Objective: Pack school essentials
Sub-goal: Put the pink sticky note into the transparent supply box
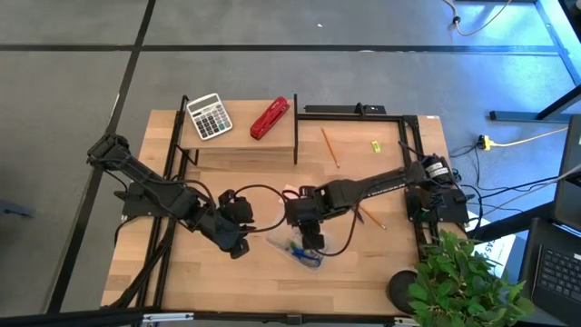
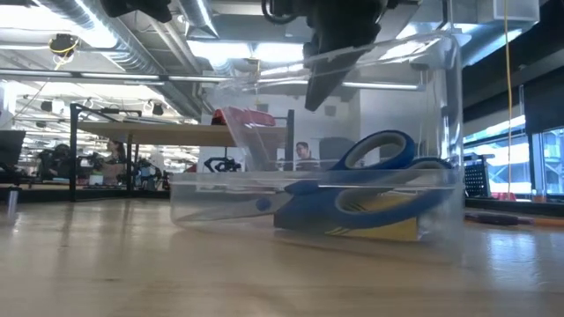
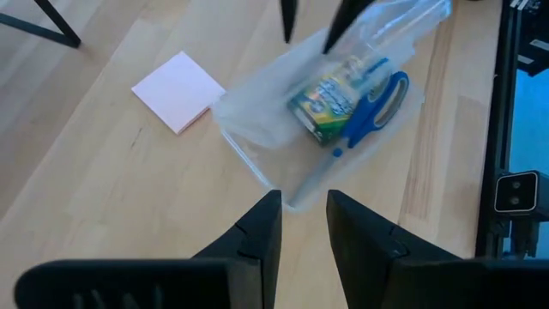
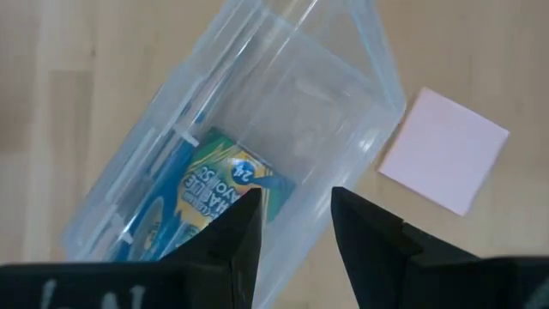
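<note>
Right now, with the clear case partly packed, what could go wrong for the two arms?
1. The right pincer hovers above the open clear case; lowering could knock it or jam on the crayon box.
2. The sticky-note pad lies flat on the wood beside the case, so it may be hard to pinch.
3. The left pincer is close; the arms might collide.

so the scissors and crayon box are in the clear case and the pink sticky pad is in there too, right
Not quite. The blue-handled scissors and the crayon box do lie inside the clear case, but the pink sticky-note pad does not: it lies on the table beside the case. The left wrist view shows this, and the right wrist view agrees.
</note>
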